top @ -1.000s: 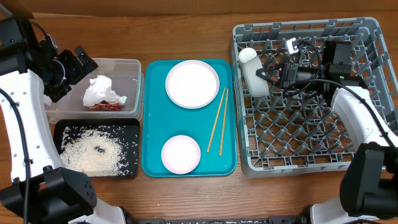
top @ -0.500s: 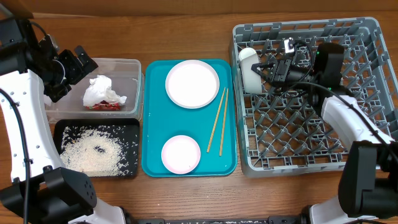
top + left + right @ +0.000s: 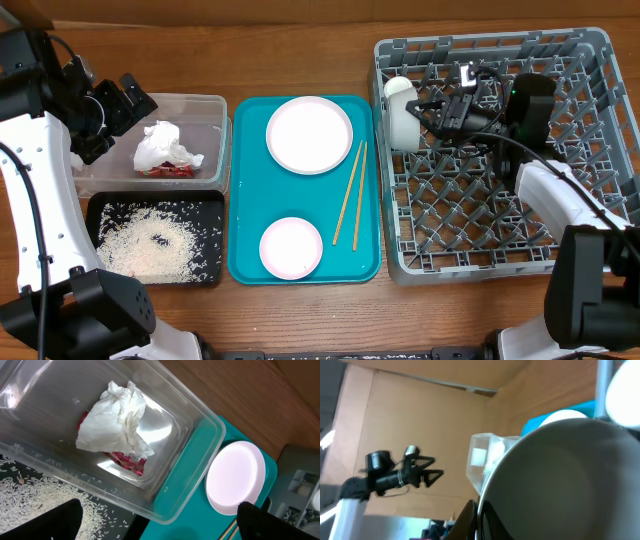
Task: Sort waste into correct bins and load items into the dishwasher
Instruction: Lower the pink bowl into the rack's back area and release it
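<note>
In the rack's (image 3: 480, 230) left corner, the right gripper (image 3: 425, 118) stays clamped on the rim of the bowl (image 3: 405, 125). The bowl now stands more upright between the grey pegs, beside the cup (image 3: 400, 88), so it seems nearly loaded. The left gripper (image 3: 133, 97) hangs with jaws apart over the clear tub (image 3: 205, 102). Two smooth round plates (image 3: 309, 135) and the thin wooden chopsticks (image 3: 350, 195) wait.
</note>
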Controlling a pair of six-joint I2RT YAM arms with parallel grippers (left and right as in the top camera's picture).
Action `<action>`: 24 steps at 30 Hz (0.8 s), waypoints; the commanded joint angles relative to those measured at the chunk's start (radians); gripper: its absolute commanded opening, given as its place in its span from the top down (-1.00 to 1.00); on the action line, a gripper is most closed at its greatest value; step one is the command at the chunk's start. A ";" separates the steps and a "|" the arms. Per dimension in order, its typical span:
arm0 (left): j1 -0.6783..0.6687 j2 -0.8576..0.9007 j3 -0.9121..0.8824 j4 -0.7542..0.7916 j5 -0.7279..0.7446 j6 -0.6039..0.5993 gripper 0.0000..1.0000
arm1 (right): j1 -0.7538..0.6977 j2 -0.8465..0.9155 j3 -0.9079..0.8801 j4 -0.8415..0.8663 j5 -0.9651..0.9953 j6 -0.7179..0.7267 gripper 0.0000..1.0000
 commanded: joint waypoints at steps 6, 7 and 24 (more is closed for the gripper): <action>-0.002 -0.013 0.018 0.002 -0.005 -0.010 -1.00 | -0.006 0.000 -0.005 0.143 -0.100 0.182 0.92; -0.002 -0.013 0.018 0.002 -0.006 -0.010 -1.00 | -0.006 0.000 -0.005 0.130 -0.100 0.170 0.92; -0.002 -0.013 0.018 0.002 -0.006 -0.010 -1.00 | -0.046 0.000 -0.007 -0.075 -0.036 -0.031 0.92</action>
